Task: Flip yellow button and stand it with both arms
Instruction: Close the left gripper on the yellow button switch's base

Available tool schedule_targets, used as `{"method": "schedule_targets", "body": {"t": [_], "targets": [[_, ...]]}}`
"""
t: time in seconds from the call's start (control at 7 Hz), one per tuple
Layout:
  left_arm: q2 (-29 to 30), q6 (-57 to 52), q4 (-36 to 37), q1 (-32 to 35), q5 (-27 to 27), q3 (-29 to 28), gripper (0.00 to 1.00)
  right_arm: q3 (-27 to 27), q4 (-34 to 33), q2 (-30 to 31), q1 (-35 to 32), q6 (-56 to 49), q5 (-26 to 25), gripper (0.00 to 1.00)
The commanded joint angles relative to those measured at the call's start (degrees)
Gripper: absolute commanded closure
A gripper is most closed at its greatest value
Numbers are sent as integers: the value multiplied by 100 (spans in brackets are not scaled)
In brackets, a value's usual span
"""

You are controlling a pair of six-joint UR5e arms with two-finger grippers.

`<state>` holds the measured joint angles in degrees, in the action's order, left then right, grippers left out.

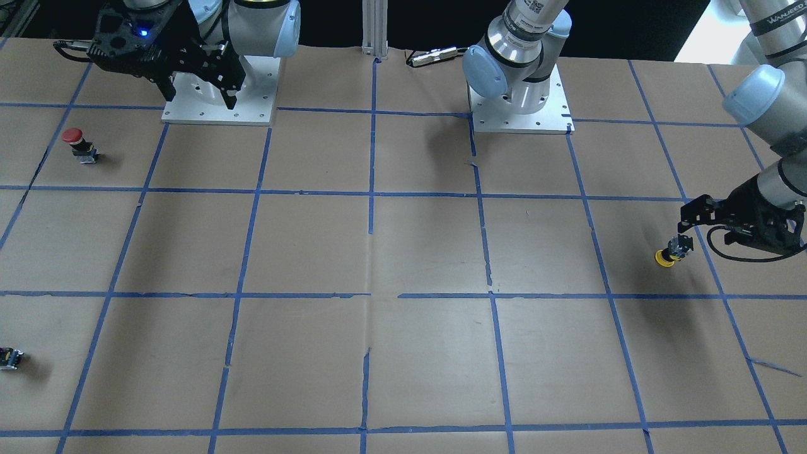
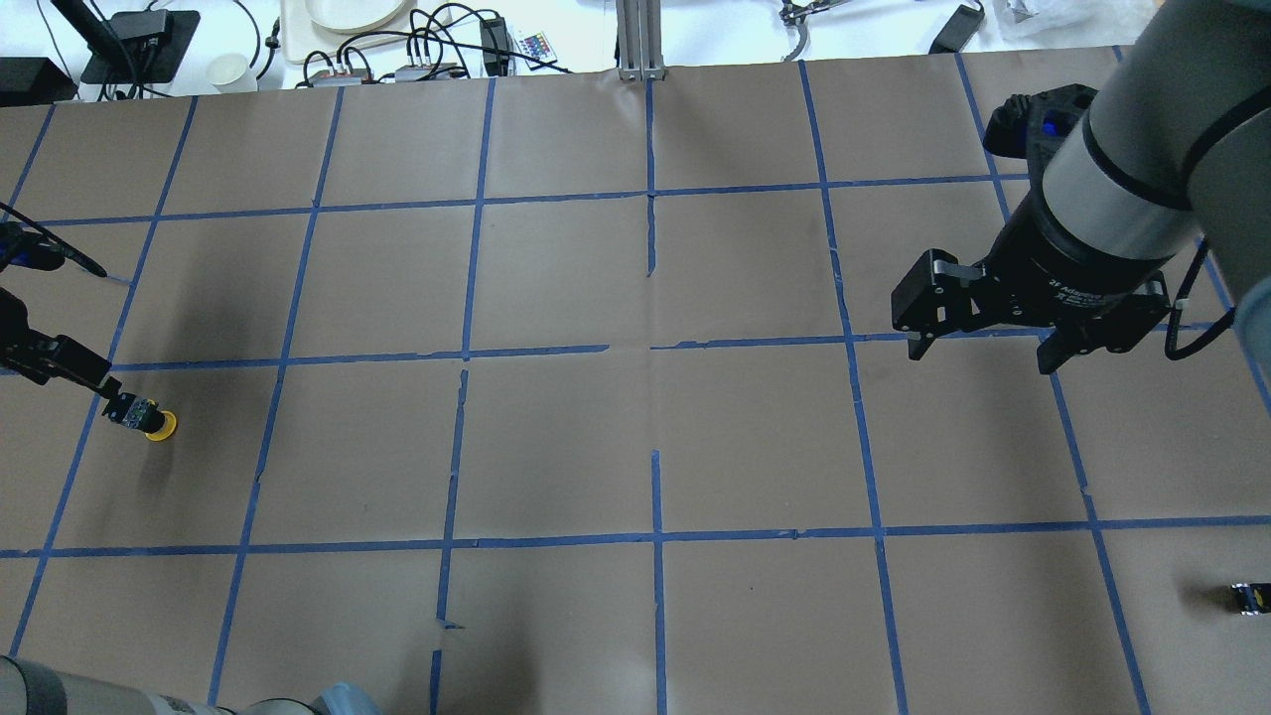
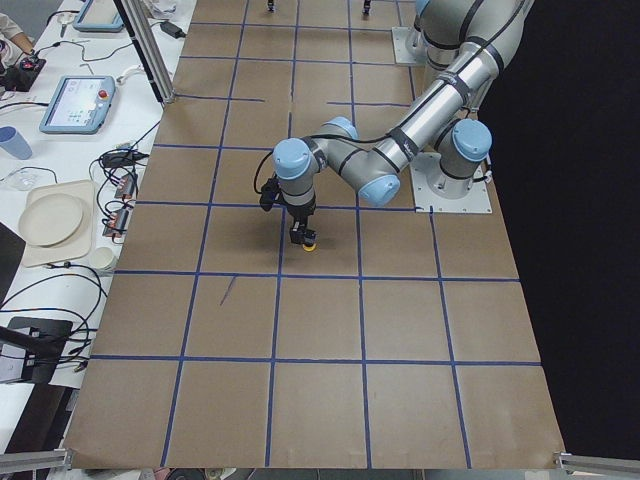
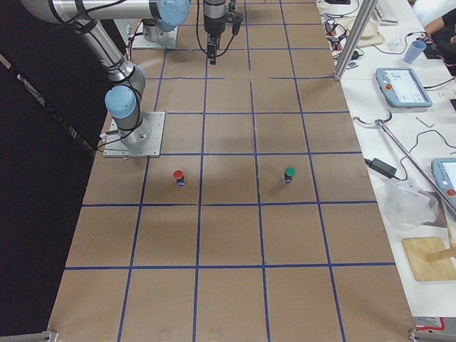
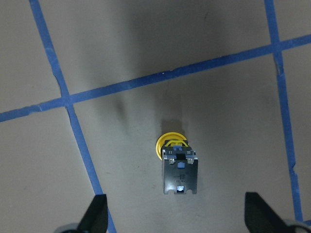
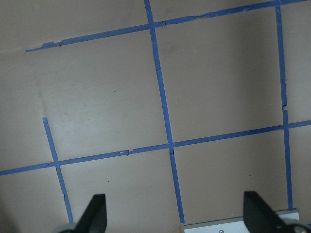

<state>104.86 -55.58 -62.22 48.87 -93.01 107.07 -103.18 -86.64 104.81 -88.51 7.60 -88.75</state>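
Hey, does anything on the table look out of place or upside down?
The yellow button is upside down: yellow cap down, black body up, under the open left gripper. The red button stands cap up.

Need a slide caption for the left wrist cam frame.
Left wrist view: yellow button cap-down on the blue-taped table, untouched, with the left gripper open, a finger on either side.

Red button [image 1: 74, 140] and green button [image 4: 289, 173] stand upright on the taped table [image 1: 403, 252]. The green button's black body sits well in from its edge.
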Motion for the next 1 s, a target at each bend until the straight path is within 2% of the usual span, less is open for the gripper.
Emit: {"method": "schedule_targets", "body": {"t": [0.0, 0.43, 0.86], "targets": [[17, -225, 640, 0, -16, 393, 2, -35, 15, 56, 0, -4, -2, 0], [157, -313, 650, 0, 2, 376, 5, -114, -28, 74, 0, -66, -2, 0], [157, -340, 641, 0, 2, 394, 24, -132, -19, 118, 9, -66, -11, 0]]}}
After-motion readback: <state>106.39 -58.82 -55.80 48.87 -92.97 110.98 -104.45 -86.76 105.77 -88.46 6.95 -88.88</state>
